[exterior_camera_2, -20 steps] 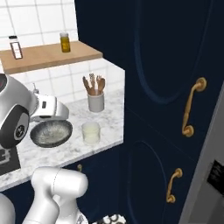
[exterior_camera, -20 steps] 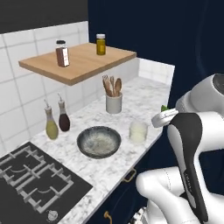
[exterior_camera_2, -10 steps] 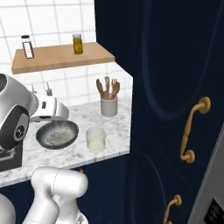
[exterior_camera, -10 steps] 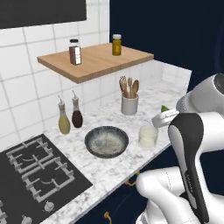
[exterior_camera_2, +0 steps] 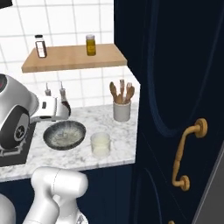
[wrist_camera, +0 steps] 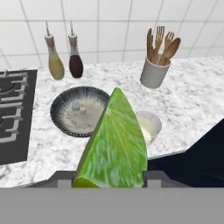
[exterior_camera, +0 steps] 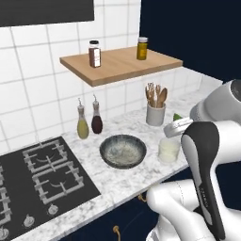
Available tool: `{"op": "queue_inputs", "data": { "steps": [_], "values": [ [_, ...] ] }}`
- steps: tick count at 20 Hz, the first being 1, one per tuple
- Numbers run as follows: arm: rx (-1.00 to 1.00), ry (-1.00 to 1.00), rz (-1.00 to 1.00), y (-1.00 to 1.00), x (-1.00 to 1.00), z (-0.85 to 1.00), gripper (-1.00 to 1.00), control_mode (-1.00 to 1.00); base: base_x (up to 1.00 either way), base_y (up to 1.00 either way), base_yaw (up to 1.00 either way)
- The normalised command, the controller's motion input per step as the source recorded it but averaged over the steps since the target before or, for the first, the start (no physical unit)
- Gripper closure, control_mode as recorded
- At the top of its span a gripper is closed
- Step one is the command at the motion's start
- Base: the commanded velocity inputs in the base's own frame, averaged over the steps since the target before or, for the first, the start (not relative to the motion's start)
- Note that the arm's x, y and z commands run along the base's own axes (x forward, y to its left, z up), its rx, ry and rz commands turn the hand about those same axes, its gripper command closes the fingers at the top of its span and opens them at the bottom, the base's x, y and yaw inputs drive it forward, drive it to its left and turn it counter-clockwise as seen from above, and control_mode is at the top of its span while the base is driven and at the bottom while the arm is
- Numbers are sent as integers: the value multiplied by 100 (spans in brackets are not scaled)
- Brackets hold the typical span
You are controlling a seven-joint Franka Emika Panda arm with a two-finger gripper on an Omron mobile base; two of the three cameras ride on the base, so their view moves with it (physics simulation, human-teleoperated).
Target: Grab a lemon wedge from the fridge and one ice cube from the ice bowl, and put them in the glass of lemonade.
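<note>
My gripper (wrist_camera: 109,181) is shut on a green-yellow lemon wedge (wrist_camera: 114,144) that stands up large in the hand view. A green tip of the lemon wedge (exterior_camera: 177,116) shows by the hand in the left base view. Ahead on the marble counter lies the ice bowl (wrist_camera: 59,114), dark outside and pale inside, with one ice cube (wrist_camera: 75,105) in it. The glass of lemonade (wrist_camera: 150,125) stands just right of the bowl, near the counter's edge. The ice bowl (exterior_camera: 107,159) (exterior_camera_2: 51,141) and the glass (exterior_camera: 169,149) (exterior_camera_2: 100,144) show from both base views. A grey strip of the fridge (exterior_camera_2: 215,192) is at far right.
A white cup of wooden utensils (exterior_camera: 155,114) stands behind the glass. Two bottles (exterior_camera: 89,123) are by the tiled wall under a wooden shelf (exterior_camera: 120,66) with two jars. A black hob (exterior_camera: 37,176) lies left. A navy cabinet door with a brass handle (exterior_camera_2: 186,153) rises on the right.
The whole picture has shifted: the base has driven and turned toward the counter, so bowl, glass and shelf sit further right and nearer. The wedge stays in the grip.
</note>
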Motion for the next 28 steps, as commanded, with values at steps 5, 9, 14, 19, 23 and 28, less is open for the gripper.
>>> {"op": "queue_inputs", "data": {
  "steps": [5,9,14,19,23,28],
  "values": [
    [0,0,0,0,0,0,100,100,32,28,31],
    [-4,0,1,13,1,-9,100,-100,3,6,3],
    [-2,0,0,1,0,-9,100,-100,0,0,0],
    [-1,3,-2,-21,4,-22,100,-100,0,0,0],
    [0,9,-11,-34,11,-7,100,-100,0,0,0],
    [0,11,-23,-40,16,-10,100,-100,0,0,0]
  ]
}}
